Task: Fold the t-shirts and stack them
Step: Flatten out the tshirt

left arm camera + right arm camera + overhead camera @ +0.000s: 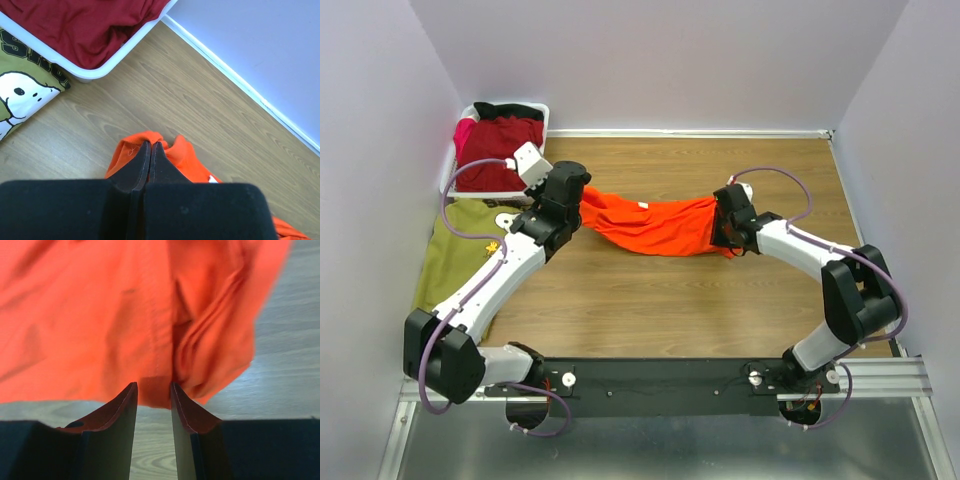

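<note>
Plainly, two arms reach out from the near edge over one wooden table (650,300). Three t-shirts can be counted, and one basket.

About mid-table lies the orange t-shirt (655,225), one of a kind here. It is strung as a crumpled, sagging band between the two grippers, bright and plain, with a stitched hem and deep folds in the right wrist view (that view is blurred).

The left gripper (151,145) has its jaws pressed together on the shirt's left end, where the cloth bunches up around the fingertips. The right gripper (152,386) is at the shirt's right end. Its jaws stand apart, and the hem hangs at the gap between the tips without being squeezed.

To the left, against the side wall, the single olive green t-shirt (460,250) lies flat on the table, a white cartoon dog and dark lettering on its front.

Farthest, in the left corner, sits the white basket (542,108), its near rim just beside the olive shirt. Inside it a dark red t-shirt (500,140) is heaped on top, with black cloth (510,108) behind it and pink cloth (465,130) at its left; I cannot tell whether those two are shirts.
</note>
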`<state>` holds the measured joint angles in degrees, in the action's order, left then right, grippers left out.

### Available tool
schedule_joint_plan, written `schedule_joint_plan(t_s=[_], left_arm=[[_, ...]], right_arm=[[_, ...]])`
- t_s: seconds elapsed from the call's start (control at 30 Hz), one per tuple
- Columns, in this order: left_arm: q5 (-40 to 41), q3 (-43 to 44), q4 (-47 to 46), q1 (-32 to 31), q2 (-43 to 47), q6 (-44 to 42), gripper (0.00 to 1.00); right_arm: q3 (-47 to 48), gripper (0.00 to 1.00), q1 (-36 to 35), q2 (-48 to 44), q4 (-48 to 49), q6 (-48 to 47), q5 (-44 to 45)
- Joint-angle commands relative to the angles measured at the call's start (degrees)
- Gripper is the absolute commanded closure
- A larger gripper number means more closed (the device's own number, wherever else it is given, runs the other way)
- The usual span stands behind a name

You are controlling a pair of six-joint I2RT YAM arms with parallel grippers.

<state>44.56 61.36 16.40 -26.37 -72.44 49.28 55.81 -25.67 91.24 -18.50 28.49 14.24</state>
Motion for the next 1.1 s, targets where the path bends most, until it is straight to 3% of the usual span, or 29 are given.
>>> schedule_joint_plan(t_s=[0.0,0.2,0.27,0.3,0.37,0.4,0.67,0.9,1.07], left_arm=[[3.1,1.0,0.5,0.0,-1.4,0.6,1.0],[2.9,1.2,0.6,0.0,-1.9,0.3,1.0],[2.9,1.2,0.6,0.0,-1.8,0.3,1.0],[3.0,1.2,0.6,0.0,-1.8,0.2,1.0],[3.2,1.3,0.9,0.0,-1.7,0.1,1.0],[3.3,1.4,1.0,0.1,-1.6,0.2,1.0],[3.2,5.3,0.2,1.3,0.1,-0.5,1.0],[-2.1,6.9,-5.5,4.6,4.3,-1.1,1.0],[-9.6,6.9,-12.4,7.8,8.6,-1.2,1.0]], right_arm=[[-2.4,0.59,-1.3,0.1,2.1,1.6,-2.6],[-2.9,0.6,-1.7,2.6,2.6,2.0,-1.9],[-2.9,0.65,-1.8,3.2,2.7,2.2,-1.4],[-2.6,0.7,-1.8,3.4,2.7,2.3,-1.4],[-2.3,0.95,-1.8,3.4,2.6,2.3,-1.7],[-2.2,0.99,-1.8,3.1,2.6,2.4,-1.8],[3.8,0.99,-2.0,-8.6,-3.5,0.6,5.0],[16.5,0.99,-1.8,-17.1,-9.1,-4.8,22.5],[25.8,0.99,-1.6,-17.9,-9.3,-9.8,30.0]])
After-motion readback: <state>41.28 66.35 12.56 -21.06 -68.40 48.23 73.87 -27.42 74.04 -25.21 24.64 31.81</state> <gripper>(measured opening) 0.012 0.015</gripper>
